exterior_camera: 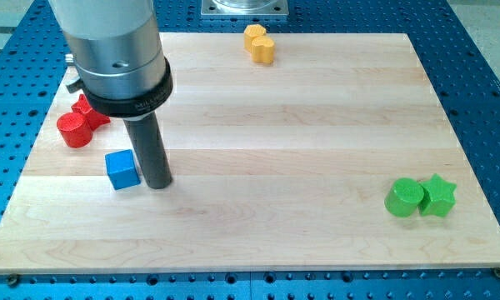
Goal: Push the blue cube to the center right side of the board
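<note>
The blue cube [122, 169] sits on the wooden board [258, 150] at the view's left, a little below mid-height. My tip [157, 184] rests on the board just right of the cube, touching or nearly touching its right side. The dark rod rises from there to the grey arm body [117, 50] at the view's top left.
A red cylinder [73, 130] and a red star-like block [90, 110] lie at the left edge, partly behind the arm. Two yellow blocks [259, 43] sit at the top centre. A green cylinder [405, 198] and green star [438, 196] lie at the lower right.
</note>
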`<state>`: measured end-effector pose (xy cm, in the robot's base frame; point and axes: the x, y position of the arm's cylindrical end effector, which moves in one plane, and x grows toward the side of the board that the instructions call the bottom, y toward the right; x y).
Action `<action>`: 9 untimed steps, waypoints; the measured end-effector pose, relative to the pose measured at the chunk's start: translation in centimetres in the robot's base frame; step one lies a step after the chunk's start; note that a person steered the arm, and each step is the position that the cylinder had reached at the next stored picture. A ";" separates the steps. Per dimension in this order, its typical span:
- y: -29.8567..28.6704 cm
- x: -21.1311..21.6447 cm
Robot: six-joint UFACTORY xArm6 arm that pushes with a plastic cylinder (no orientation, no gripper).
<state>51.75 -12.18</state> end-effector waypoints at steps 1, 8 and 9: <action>-2.9 5.1; 6.6 -2.3; 15.9 -3.6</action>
<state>48.17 3.67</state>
